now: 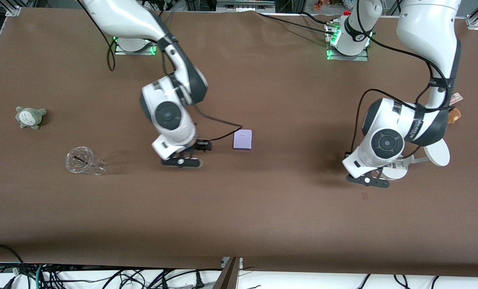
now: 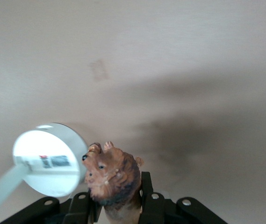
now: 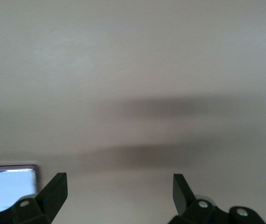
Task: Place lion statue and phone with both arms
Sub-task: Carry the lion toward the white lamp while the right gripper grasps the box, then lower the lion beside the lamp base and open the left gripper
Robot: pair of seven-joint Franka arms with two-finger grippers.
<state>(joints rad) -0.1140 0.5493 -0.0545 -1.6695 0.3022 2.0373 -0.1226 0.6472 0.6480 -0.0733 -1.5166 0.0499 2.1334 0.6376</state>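
1. The left gripper (image 2: 118, 205) is clamped on the lion (image 2: 111, 177), whose maned head sticks out between the fingers (image 2: 147, 191) at the bottom centre of the left wrist view.
2. In the front view this gripper (image 1: 373, 176) sits at the right of the frame, over the table (image 1: 263, 208) and just beside the white stand (image 1: 437, 154); the lion itself is hidden under the wrist there.
3. The stand's round disc (image 2: 51, 158) shows at the lower left of the left wrist view, close to the lion's head.
4. The right gripper (image 3: 118, 191) is wide apart and holds nothing; only bare table lies between its fingers (image 3: 53, 191).
5. In the front view the right gripper (image 1: 188, 154) is left of centre, well above the table.
6. The phone (image 1: 243, 139) lies flat near the frame's centre, just beside that gripper toward the left arm's end, not touching it; its edge (image 3: 9, 186) shows at the lower left of the right wrist view.
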